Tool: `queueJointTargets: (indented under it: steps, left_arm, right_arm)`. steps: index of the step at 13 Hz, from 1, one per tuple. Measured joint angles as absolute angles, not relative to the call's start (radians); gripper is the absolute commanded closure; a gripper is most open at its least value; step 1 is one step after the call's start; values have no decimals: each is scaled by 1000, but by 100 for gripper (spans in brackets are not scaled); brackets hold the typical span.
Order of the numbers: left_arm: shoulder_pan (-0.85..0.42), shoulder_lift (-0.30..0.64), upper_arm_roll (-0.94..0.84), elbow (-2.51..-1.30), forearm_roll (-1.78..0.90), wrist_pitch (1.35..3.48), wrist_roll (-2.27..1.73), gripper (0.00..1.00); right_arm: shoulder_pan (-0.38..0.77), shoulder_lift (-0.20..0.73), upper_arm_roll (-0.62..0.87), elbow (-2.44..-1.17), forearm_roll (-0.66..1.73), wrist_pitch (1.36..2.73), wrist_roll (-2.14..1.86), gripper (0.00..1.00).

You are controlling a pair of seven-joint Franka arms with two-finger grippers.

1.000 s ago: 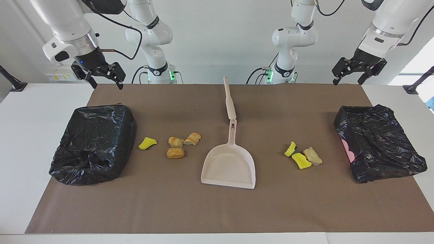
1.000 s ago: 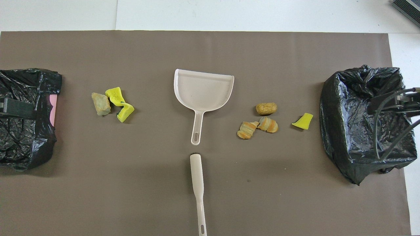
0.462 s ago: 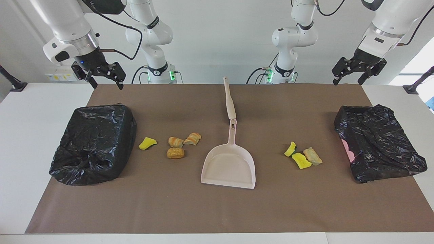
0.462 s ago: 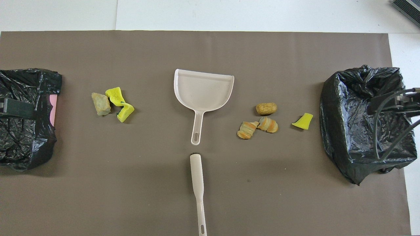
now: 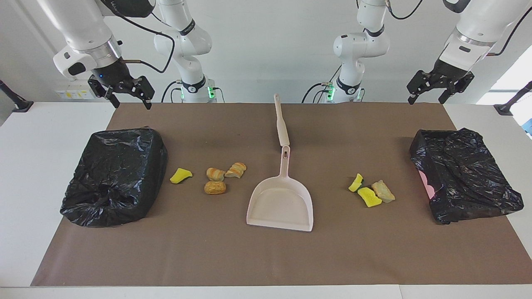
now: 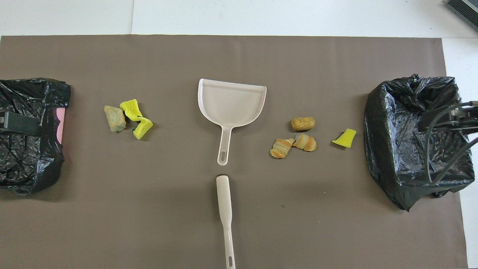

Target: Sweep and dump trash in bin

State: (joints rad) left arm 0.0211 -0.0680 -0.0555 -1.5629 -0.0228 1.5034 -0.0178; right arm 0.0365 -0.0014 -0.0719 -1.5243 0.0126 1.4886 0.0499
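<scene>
Nothing on the tabletop (image 5: 25, 174) has moved; right end effector (image 5: 126, 96) and left end effector (image 5: 428, 92) still hover, fingers apart, sweeping unstarted, yellow-and-tan trash scraps (image 5: 215, 181) untouched at the beige plastic dustpan's (image 5: 280, 203) nine o'clock.

No legible text, label, brand, number or sign showing anywhere.
</scene>
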Motion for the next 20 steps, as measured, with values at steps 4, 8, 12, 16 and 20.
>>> queueJointTargets:
  steps: [4, 8, 12, 16, 20]
  left_arm:
    - [21, -68, -55, -1563, -23, 1503, -18, 0]
    - [21, -68, -55, -1563, -23, 1503, -18, 0]
    - [21, -68, -55, -1563, -23, 1503, -18, 0]
    - [21, -68, -55, -1563, -23, 1503, -18, 0]
    - [21, -68, -55, -1563, -23, 1503, -18, 0]
  right_arm:
    - [37, -3, -72, -1528, 13, 1489, 50, 0]
    - [37, -3, -72, -1529, 13, 1489, 50, 0]
    - [37, -6, -72, -1534, 13, 1489, 50, 0]
    - [37, -13, -69, -1546, 13, 1489, 50, 0]
    - [38, -1, -39, -1543, 14, 1492, 50, 0]
